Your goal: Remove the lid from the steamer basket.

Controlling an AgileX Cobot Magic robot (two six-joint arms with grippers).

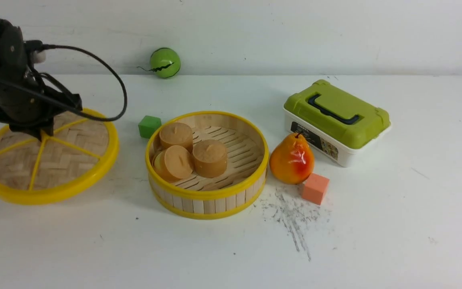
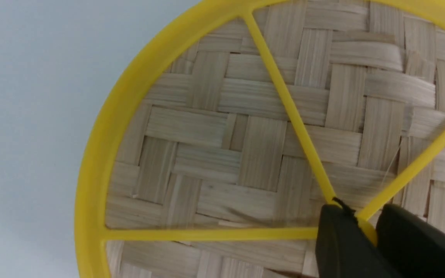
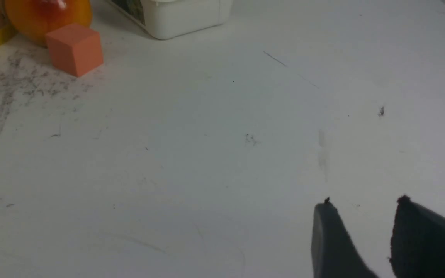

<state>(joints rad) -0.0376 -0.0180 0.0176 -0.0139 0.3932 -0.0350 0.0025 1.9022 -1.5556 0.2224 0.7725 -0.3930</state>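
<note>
The lid (image 1: 60,160) is a flat round disc of woven bamboo with a thick yellow rim and yellow spokes meeting at a hub. It is off the steamer basket (image 1: 209,195), apart to its left, roughly level. The steamer basket is round and shallow, with a pale slat wall, yellow rims and a slatted floor. It stands upright and uncovered.
</note>
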